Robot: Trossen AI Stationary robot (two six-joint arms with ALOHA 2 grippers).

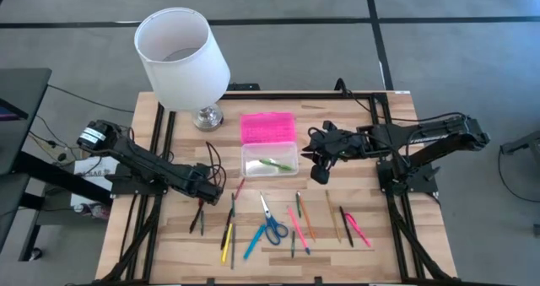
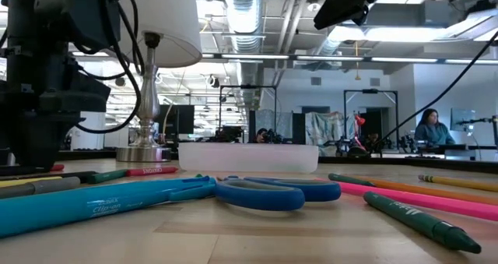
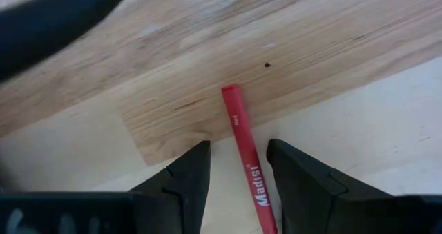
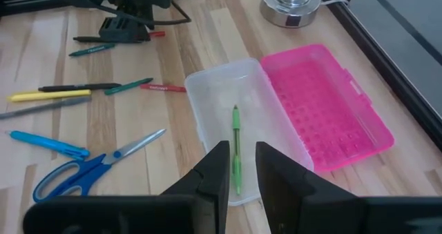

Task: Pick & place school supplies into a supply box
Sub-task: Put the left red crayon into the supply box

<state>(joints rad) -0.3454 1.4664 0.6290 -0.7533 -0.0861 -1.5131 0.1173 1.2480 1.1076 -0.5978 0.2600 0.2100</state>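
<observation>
The supply box stands open: its clear base (image 1: 270,161) (image 4: 228,134) holds one green pen (image 4: 236,148), and its pink ribbed lid (image 1: 267,127) (image 4: 324,103) lies folded back on the table. Several pens and pencils and the blue-handled scissors (image 1: 272,227) (image 4: 69,175) lie flat on the wood nearer the front edge. My left gripper (image 1: 201,193) (image 3: 238,168) is low at the table, open, with one finger on either side of a red pencil (image 3: 238,123) that lies flat. My right gripper (image 1: 319,169) (image 4: 242,168) hovers just to the right of the box base, narrowly open and empty.
A white lampshade (image 1: 181,54) on a metal lamp base (image 1: 207,117) stands behind the box toward the far left. Dark frame rails run along both table sides (image 1: 160,134). Bare wood shows between the box and the row of pens. A person sits far off in the room (image 2: 432,128).
</observation>
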